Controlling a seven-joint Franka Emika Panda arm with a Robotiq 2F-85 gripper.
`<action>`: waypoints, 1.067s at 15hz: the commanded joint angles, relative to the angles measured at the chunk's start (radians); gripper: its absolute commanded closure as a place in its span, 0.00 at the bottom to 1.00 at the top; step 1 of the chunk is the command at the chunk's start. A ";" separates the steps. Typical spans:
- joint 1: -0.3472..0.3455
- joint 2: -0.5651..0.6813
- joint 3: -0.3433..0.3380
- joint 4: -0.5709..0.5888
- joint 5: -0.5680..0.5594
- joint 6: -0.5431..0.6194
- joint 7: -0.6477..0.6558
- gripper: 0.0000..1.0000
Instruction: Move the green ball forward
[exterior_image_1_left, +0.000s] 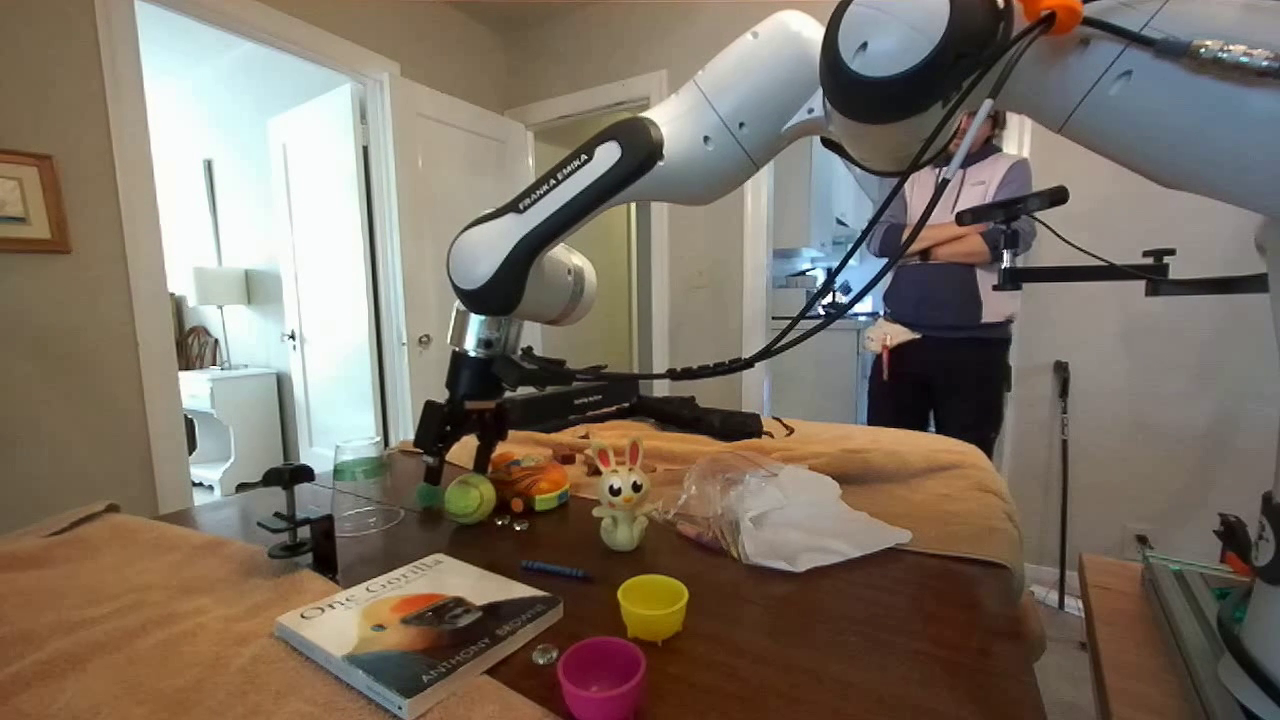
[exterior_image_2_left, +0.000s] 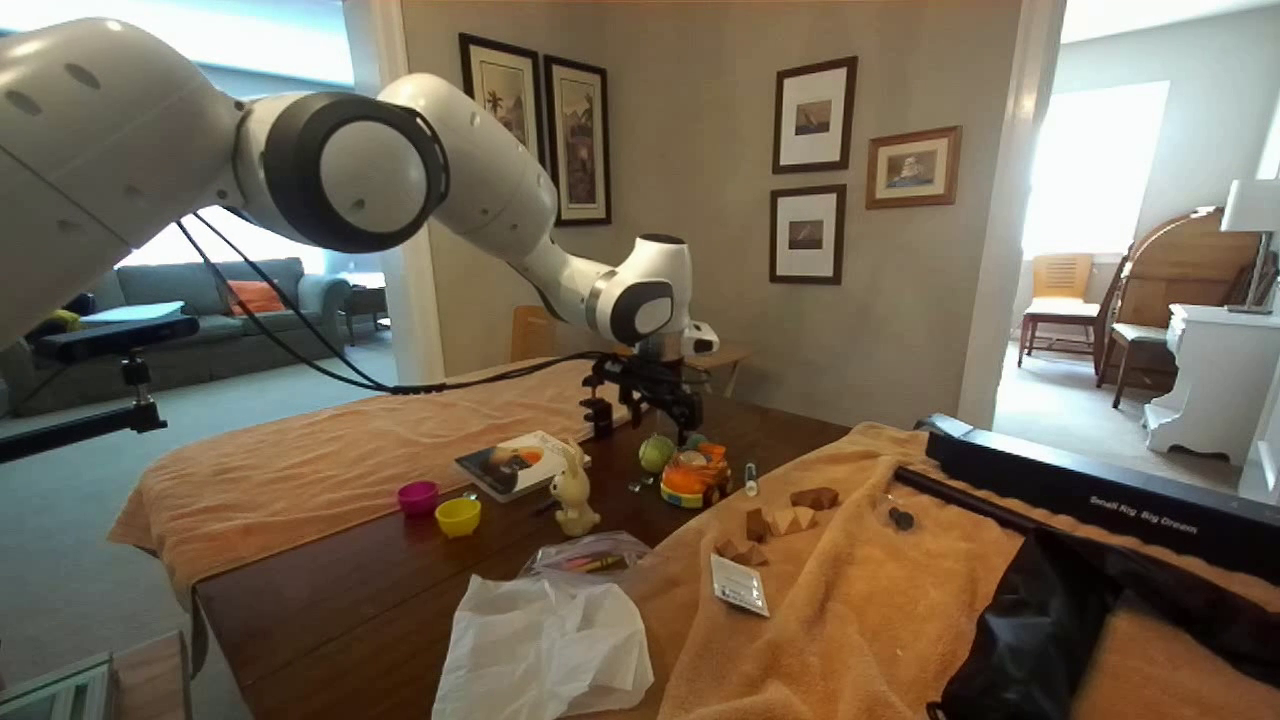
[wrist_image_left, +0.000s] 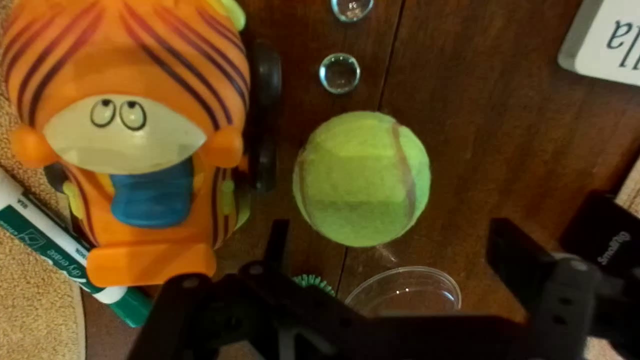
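The green ball (wrist_image_left: 362, 179) is a yellow-green tennis ball resting on the dark wooden table, plainly visible in the wrist view. It also appears in both exterior views, the ball (exterior_image_1_left: 470, 498) near the table's far end and the ball (exterior_image_2_left: 656, 453) under the arm. My gripper (wrist_image_left: 390, 226) is open, its black fingers spread wider than the ball with nothing held. In the wrist view the fingertips stand to either side of the ball's lower part, apart from it. My gripper (exterior_image_1_left: 457, 475) points down just over the ball; the exact height gap is hard to judge.
Close beside the ball is an orange toy car (wrist_image_left: 150, 135). A green spiky ball (wrist_image_left: 314, 283) and a clear cup (wrist_image_left: 405, 290) lie near the fingers. Around them are glass beads (wrist_image_left: 339, 73), a book (exterior_image_1_left: 420, 630), a black clamp (exterior_image_1_left: 290, 510) and a rabbit toy (exterior_image_1_left: 622, 500).
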 joint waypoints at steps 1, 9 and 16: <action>0.004 0.029 -0.002 0.056 -0.027 -0.042 -0.007 0.07; 0.007 0.029 -0.007 0.060 -0.043 -0.061 -0.008 0.69; 0.025 -0.004 -0.012 0.015 -0.070 -0.081 -0.001 0.73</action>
